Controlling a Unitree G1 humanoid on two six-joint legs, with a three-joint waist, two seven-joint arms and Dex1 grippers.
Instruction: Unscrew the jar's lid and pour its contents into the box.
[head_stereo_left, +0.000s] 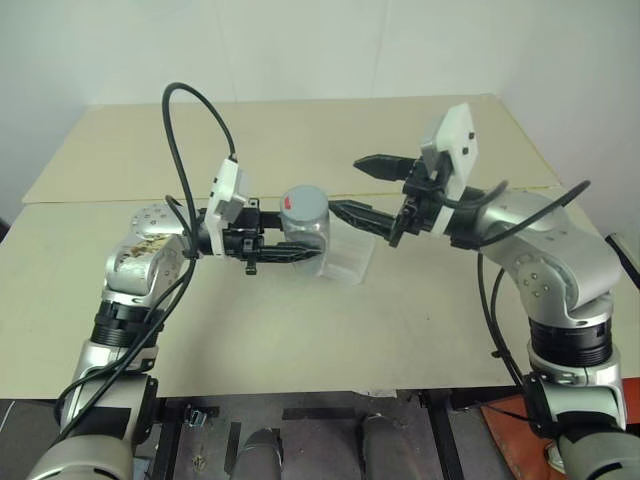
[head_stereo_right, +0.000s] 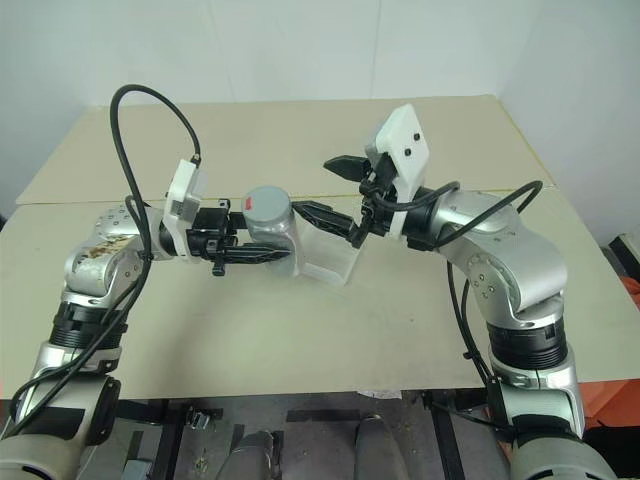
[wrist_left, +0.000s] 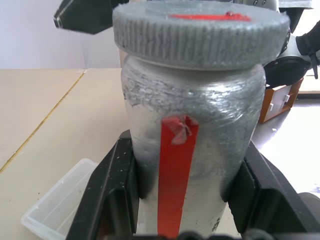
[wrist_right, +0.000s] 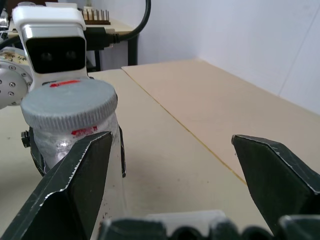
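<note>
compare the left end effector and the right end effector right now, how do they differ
The left end effector is shut on the jar, gripping its body below the grey lid; the right end effector is open and holds nothing. The left points across toward the right arm; the right points back at the jar, one finger near it. Both have two black fingers and hang above the table.

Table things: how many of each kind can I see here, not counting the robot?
Clear cylindrical jar with red strip: 1
Round grey ribbed screw lid, on the jar: 1
Shallow clear plastic box: 1
Beige table: 1
Total: 4
</note>
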